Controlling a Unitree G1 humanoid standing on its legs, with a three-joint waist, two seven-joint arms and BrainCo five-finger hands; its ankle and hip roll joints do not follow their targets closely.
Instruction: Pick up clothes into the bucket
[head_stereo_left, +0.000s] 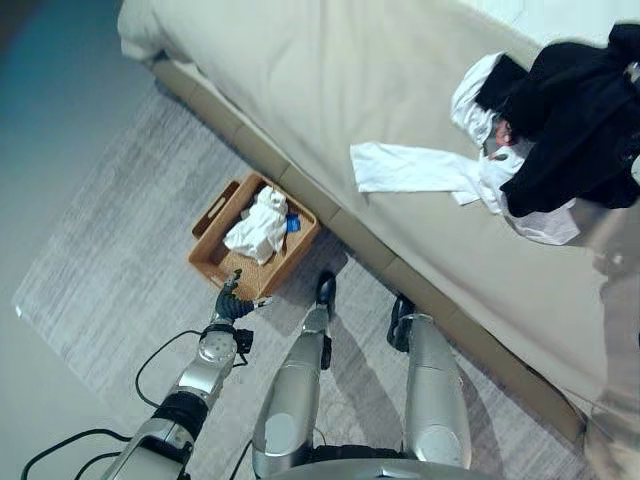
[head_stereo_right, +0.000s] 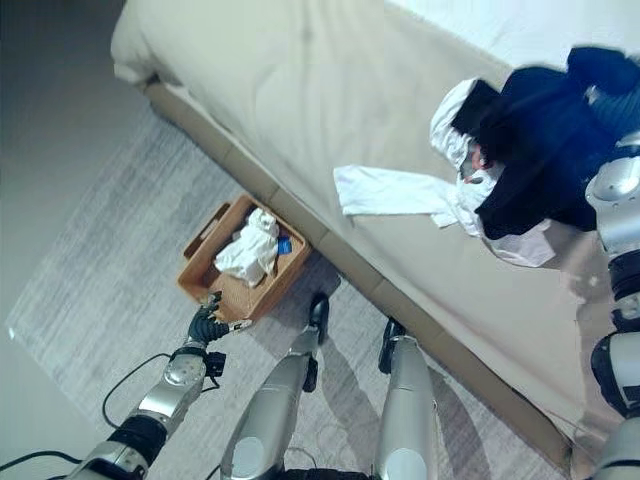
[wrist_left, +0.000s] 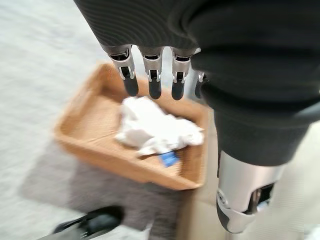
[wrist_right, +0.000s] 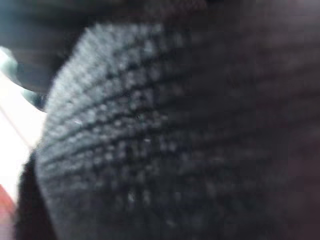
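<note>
A brown wicker basket (head_stereo_left: 203, 262) stands on the rug beside the bed, with a crumpled white cloth (head_stereo_left: 258, 228) and a small blue item (head_stereo_left: 292, 224) inside. My left hand (head_stereo_left: 229, 300) hovers just short of the basket's near corner, its fingers (wrist_left: 150, 75) straight and holding nothing. On the bed lies a black garment (head_stereo_left: 570, 120) on top of white clothes (head_stereo_left: 410, 168), one of them spread flat toward the bed's edge. My right arm (head_stereo_right: 618, 200) reaches into the black garment, and dark knit cloth (wrist_right: 175, 130) covers the right wrist view, so that hand is hidden.
The beige bed (head_stereo_left: 300, 80) runs diagonally from the far left to the near right. The basket sits close against its side rail. A grey rug (head_stereo_left: 100, 260) covers the floor around the basket.
</note>
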